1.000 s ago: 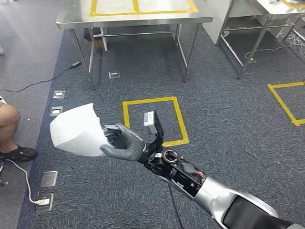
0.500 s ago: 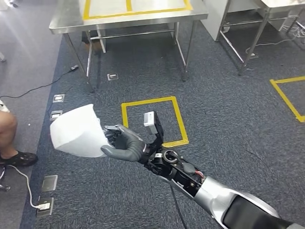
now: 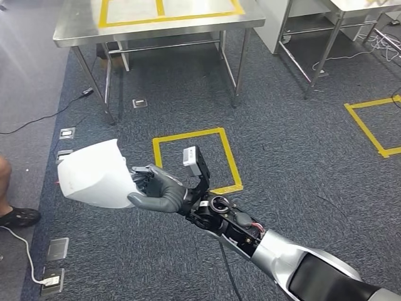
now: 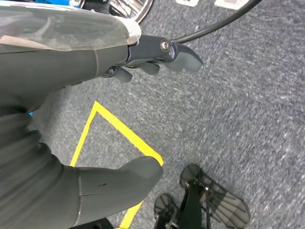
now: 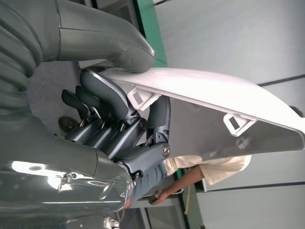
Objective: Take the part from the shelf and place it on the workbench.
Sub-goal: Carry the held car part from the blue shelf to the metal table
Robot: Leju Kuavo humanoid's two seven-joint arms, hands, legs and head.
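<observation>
The part (image 3: 94,174) is a white curved shell. My right hand (image 3: 158,190) grips it by one edge and holds it out over the carpet, in front of me and to my left. In the right wrist view the thumb lies over the part (image 5: 216,114) and the fingers of the right hand (image 5: 107,114) curl beneath its clips. The steel workbench (image 3: 76,28), marked with yellow tape, stands further ahead. My left hand (image 4: 90,62) hangs over the floor, thumb and fingers apart, holding nothing.
A yellow taped square (image 3: 163,141) lies on the carpet between me and the workbench. A second steel table (image 3: 331,12) stands at the right, with another yellow marking (image 3: 369,128) near it. Floor sockets (image 3: 56,249), a cable and a person's shoe (image 3: 16,216) are at the left.
The whole picture has slid left, so the camera has turned. My right hand keeps its grip on the white part at about the same spot in view.
</observation>
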